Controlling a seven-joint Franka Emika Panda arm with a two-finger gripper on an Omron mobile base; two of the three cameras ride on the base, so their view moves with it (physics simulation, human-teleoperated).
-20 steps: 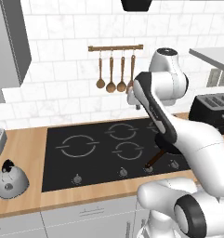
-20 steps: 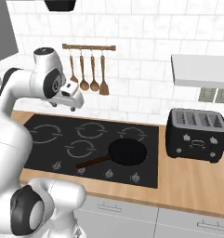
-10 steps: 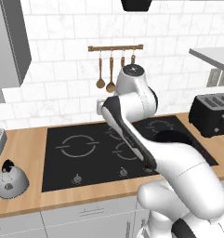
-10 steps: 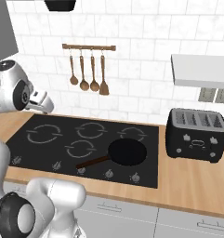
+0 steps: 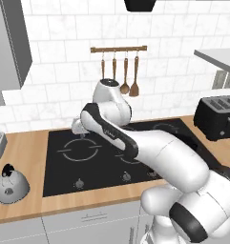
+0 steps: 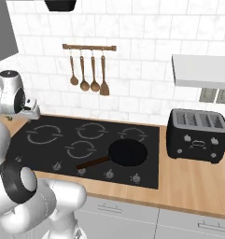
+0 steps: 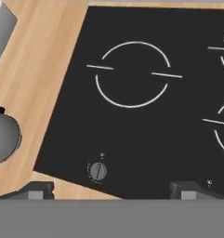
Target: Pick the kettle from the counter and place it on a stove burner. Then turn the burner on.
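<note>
Jaws spread apart above the stove burner (image 7: 131,74); I see the kettle (image 5: 11,183) upright on the worktop (image 5: 26,143), handle arching over its knob.

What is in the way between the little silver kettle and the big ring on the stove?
Nothing visible. The small silver-grey dome kettle sits on the light wood counter left of the black glass cooktop; bare wood and glass lie between it and the widest grey ring burner.

A home kitchen: black glass cooktop (image 5: 111,157) set in a wooden countertop (image 6: 198,186), white tiled wall, hanging wooden utensils (image 6: 90,70), black toaster (image 6: 196,135), grey cabinets.
</note>
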